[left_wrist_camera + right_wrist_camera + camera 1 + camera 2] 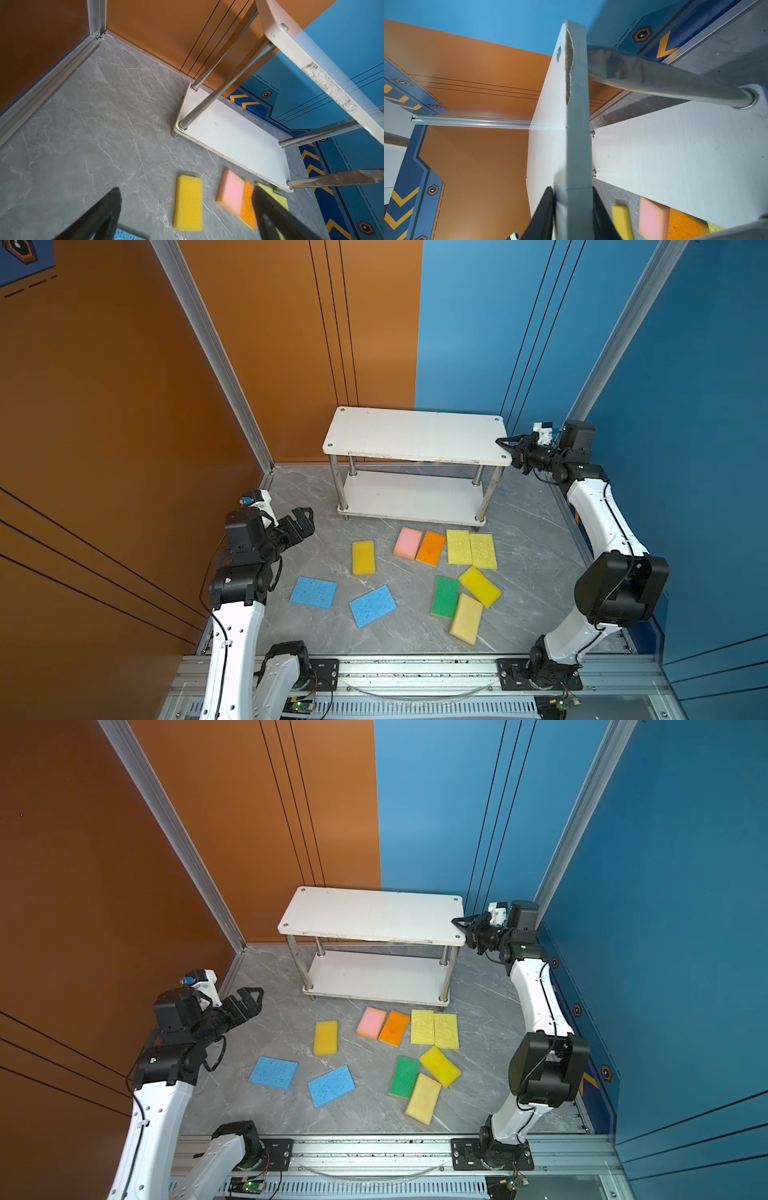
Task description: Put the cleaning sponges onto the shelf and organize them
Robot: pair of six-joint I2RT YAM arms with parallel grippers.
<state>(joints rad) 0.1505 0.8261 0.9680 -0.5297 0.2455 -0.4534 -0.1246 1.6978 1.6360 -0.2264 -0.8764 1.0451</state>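
Observation:
The shelf (pixel 415 433) (pixel 370 913) stands at the back, both white boards bare. My right gripper (pixel 503 442) (pixel 572 191) is shut on the right end of its top board, one jaw above and one below. Several sponges lie on the floor in front: golden yellow (pixel 363 558) (pixel 188 203), pink (pixel 408 543), orange (pixel 431 548), two coarse yellow (pixel 459 546), yellow (pixel 481 586), green (pixel 445 596), pale yellow (pixel 466 618), two light blue (pixel 313 592) (pixel 372 605). My left gripper (pixel 305 518) (pixel 187 190) hangs open and empty, left of the golden yellow sponge.
Orange wall panels close off the left and back left, blue panels the back right and right. An aluminium rail (pixel 415 672) carrying both arm bases runs along the front edge. The floor is grey marble-patterned (pixel 316 489).

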